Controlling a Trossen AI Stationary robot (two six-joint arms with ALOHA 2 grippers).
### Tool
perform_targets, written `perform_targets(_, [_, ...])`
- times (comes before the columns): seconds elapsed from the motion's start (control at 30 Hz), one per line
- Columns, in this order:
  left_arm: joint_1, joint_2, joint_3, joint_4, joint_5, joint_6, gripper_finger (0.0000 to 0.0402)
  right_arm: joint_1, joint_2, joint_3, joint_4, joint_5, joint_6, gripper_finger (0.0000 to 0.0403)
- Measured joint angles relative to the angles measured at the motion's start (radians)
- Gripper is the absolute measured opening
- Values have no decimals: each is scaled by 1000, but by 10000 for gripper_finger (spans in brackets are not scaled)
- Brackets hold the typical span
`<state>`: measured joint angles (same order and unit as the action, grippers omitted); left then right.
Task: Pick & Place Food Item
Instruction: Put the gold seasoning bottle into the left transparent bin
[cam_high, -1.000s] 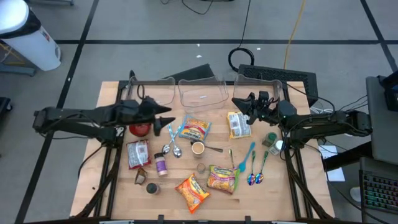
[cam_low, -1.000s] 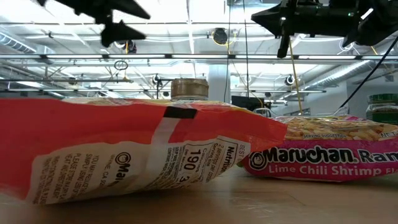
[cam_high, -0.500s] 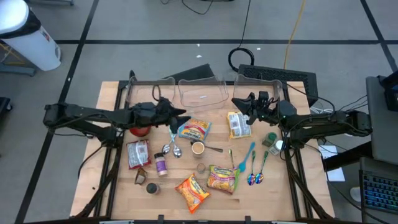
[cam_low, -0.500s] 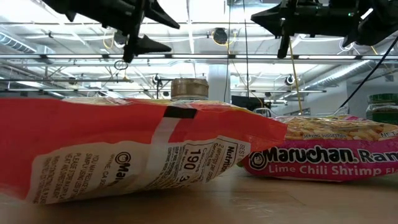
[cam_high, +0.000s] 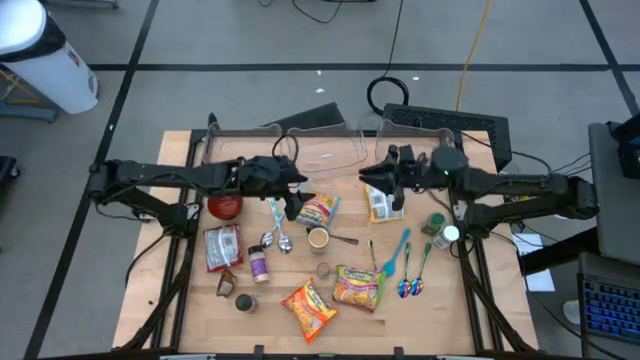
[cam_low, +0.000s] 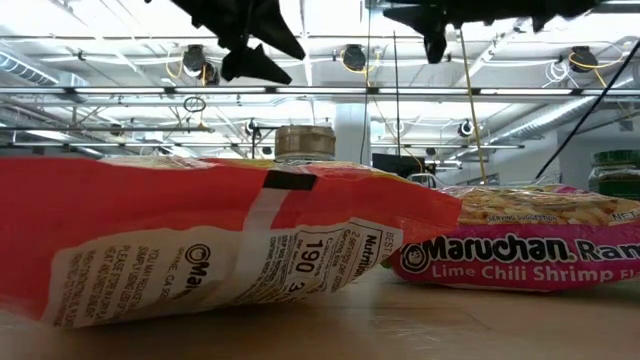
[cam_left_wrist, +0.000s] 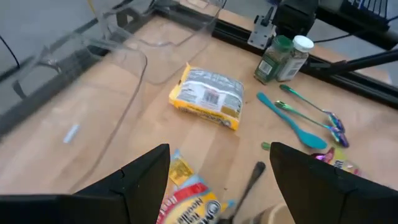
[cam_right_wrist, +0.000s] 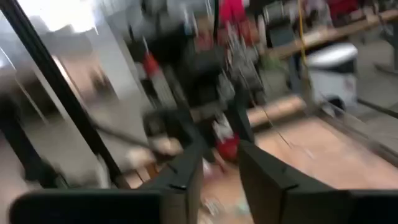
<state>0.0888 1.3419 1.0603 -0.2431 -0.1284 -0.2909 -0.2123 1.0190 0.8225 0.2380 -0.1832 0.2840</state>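
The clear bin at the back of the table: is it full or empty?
Empty. In the high view the clear bin shows only its see-through floor, with no packet inside; the left wrist view shows the same bare bin.

Red bowl (cam_high: 224, 207) at 9 o'clock on my table (cam_high: 180, 300), green-capped jar (cam_high: 434, 222) at 3. Teal spoon (cam_high: 398, 250) lies near 4 o'clock, just beside two green-handled spoons (cam_high: 420, 265).

Food packets, spoons and jars crowd the table (cam_high: 180, 300): a clear bin (cam_high: 325, 148) stands at the far edge, a ramen packet (cam_high: 383, 200) right of centre, another packet (cam_high: 316, 209) just left of it, a cup (cam_high: 318, 237) just in front of that one, and two spice jars (cam_high: 438, 228) at the right edge.
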Motion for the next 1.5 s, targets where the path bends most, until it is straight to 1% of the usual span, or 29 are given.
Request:
perform_targets(0.07, [14, 1, 15, -21, 2, 36, 282, 0, 16, 73, -180, 20, -87, 128])
perform_targets(0.1, [22, 1, 21, -25, 8, 52, 282, -2, 23, 100, -239, 45, -115, 138])
perform_targets(0.17, [40, -1, 30, -31, 27, 77, 282, -4, 29, 130, -285, 90, -149, 155])
perform_targets(0.27, [72, -14, 47, -115, 52, 87, 282, -5, 25, 129, -261, 129, -200, 174])
perform_targets(0.33, [91, -14, 67, -181, 66, 79, 282, -5, 23, 120, -262, 133, -245, 181])
perform_targets(0.4, [109, -13, 83, -249, 104, 49, 282, -5, 24, 110, -262, 131, -267, 185])
perform_targets(0.43, [114, -13, 89, -256, 131, 25, 282, -5, 24, 103, -259, 131, -268, 186])
perform_targets(0.53, [116, -14, 93, -225, 224, -31, 282, -5, 26, 70, -236, 131, -244, 187])
perform_targets(0.6, [104, -13, 93, -219, 267, -9, 282, -5, 27, 37, -203, 131, -223, 186])
perform_targets(0.77, [69, -13, 93, -226, 251, 80, 282, -5, 27, -26, -91, 131, -139, 181])
perform_targets(0.9, [65, -9, 93, -223, 255, 71, 282, -5, 27, -33, -84, 131, -113, 184])
perform_targets(1.0, [51, -6, 92, -220, 293, 53, 282, -4, 27, -33, -88, 130, -113, 188])
perform_targets(1.07, [24, -6, 92, -199, 309, 56, 282, -4, 27, -33, -90, 130, -113, 189])
perform_targets(1.13, [-15, -6, 92, -192, 302, 78, 282, -4, 27, -33, -93, 130, -113, 189])
perform_targets(1.33, [-139, -6, 92, -187, 147, 113, 282, -4, 27, -33, -112, 130, -113, 186])
perform_targets(1.5, [-204, -6, 92, -166, 93, 83, 282, -4, 27, -33, -127, 130, -113, 187])
